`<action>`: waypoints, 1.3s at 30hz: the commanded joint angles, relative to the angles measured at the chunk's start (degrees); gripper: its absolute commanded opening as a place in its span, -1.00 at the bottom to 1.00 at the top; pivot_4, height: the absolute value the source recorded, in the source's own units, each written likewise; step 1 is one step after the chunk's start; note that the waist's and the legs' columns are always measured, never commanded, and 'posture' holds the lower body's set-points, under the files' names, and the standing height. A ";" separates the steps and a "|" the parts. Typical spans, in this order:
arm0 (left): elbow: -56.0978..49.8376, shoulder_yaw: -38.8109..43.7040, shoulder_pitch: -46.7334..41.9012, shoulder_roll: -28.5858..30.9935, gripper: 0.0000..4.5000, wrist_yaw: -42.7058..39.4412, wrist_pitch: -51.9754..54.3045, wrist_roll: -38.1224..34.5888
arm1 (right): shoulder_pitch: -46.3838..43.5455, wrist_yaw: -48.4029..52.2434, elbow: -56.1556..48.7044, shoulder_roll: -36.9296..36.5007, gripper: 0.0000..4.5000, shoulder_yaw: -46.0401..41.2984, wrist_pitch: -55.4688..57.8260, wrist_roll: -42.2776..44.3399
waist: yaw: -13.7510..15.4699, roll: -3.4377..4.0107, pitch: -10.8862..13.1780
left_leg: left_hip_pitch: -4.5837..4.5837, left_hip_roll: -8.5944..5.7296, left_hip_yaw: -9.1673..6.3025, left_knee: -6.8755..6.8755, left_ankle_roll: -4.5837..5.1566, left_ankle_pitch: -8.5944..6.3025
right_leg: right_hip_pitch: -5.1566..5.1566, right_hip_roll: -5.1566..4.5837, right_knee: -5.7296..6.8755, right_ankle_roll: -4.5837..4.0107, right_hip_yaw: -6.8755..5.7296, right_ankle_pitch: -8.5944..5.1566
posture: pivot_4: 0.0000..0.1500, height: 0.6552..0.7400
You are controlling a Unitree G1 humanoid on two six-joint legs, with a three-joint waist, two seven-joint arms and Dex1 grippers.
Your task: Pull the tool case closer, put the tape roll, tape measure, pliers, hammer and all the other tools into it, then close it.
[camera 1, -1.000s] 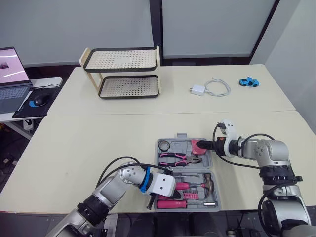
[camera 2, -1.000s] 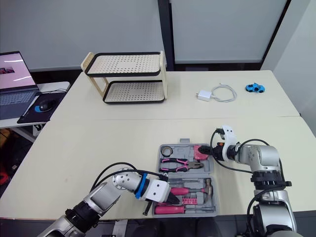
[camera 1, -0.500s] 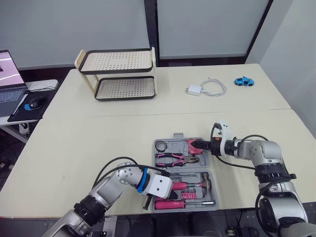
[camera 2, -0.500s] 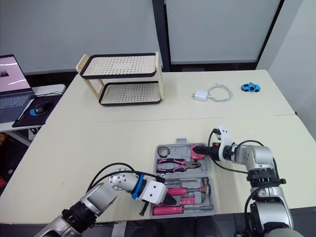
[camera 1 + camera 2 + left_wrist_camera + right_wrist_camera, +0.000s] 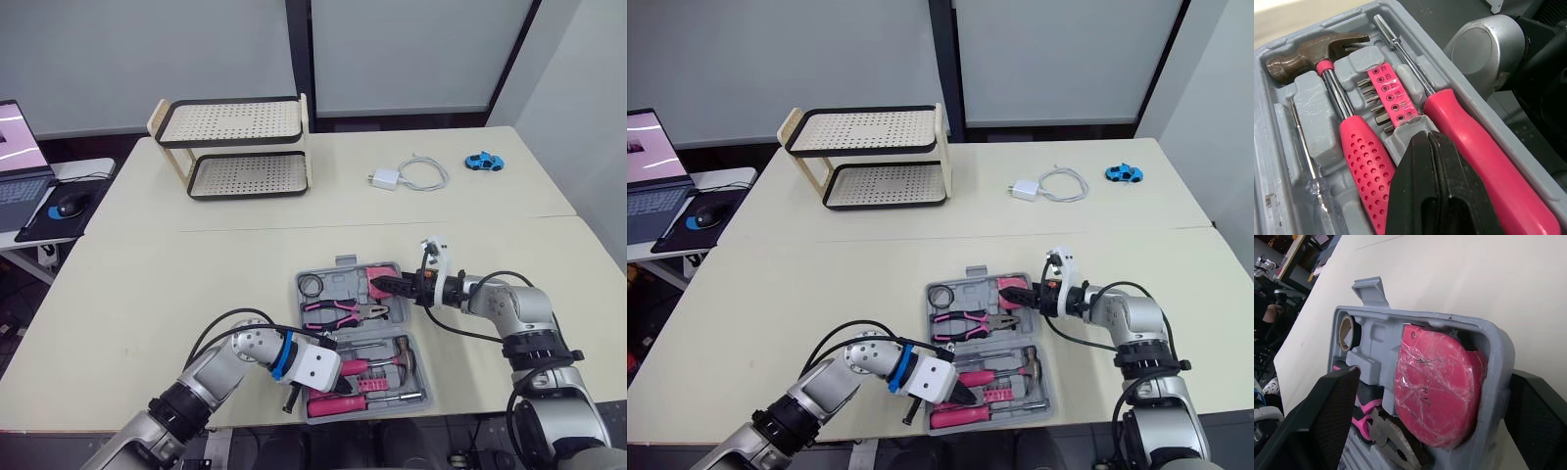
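Fingers (image 5: 1327, 416) of the right pincer (image 5: 380, 285) are standing well apart, straddling the far right corner of the open grey tool case (image 5: 1494, 367). One finger is reaching inside over the tray and the other is hanging outside the wall. I cannot tell whether either pad is actually pressing on the plastic, and I am not seeing anything clamped between them.

Just inside that corner wall the pink tape measure (image 5: 1435, 387) is sitting in its pocket. The pliers (image 5: 345, 312) are lying beside it in the same far half, and the tape roll (image 5: 313, 285) is resting in the far left pocket.

I am watching the left pincer (image 5: 1429, 139) hovering over the near half of the case with its two black fingers pressed together, gripping nothing. Its tip is hanging above the pink strip of bits (image 5: 1388, 95), between the hammer (image 5: 1337, 103) and the big pink-handled screwdriver (image 5: 1484, 147), both of which are lying in their slots.

The case is lying open and flat on the table (image 5: 196, 284), close to the near edge, between my two arms.
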 commanded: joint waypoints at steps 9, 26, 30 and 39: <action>6.05 -1.56 1.18 0.66 -1.00 0.40 1.47 3.70 | 0.71 4.44 -8.90 -2.03 0.99 2.52 -6.61 0.08 | 0.16 0.02 -0.01 | 0.01 0.00 -0.02 0.01 0.00 0.00 | 0.02 -0.01 0.00 0.00 0.00 0.00 | 1.00 1.00; -11.56 12.16 7.15 12.41 -1.00 -6.81 16.89 -15.03 | 11.28 8.06 -30.33 -13.78 0.99 5.30 -11.95 -0.41 | 0.26 -0.02 0.06 | -0.18 0.01 -0.06 -0.01 0.01 -0.01 | -0.14 -0.02 -0.06 0.01 -0.03 -0.01 | 1.00 1.00; -14.12 16.02 10.49 17.28 -1.00 -7.90 19.34 -17.83 | 13.62 7.87 -34.59 -16.48 0.99 4.42 -13.26 0.00 | 0.71 0.01 0.10 | -0.45 -0.05 -0.08 0.03 0.00 0.00 | -0.34 -0.11 -0.08 0.01 -0.05 -0.01 | 1.00 1.00; -8.49 19.23 11.01 17.72 -1.00 -6.63 18.78 -16.68 | 22.69 10.76 -47.09 -26.10 0.99 3.24 -18.24 -1.26 | 1.66 -0.07 0.20 | -0.52 -0.07 -0.07 0.06 0.01 -0.01 | -0.32 -0.11 -0.10 0.01 -0.11 -0.01 | 1.00 1.00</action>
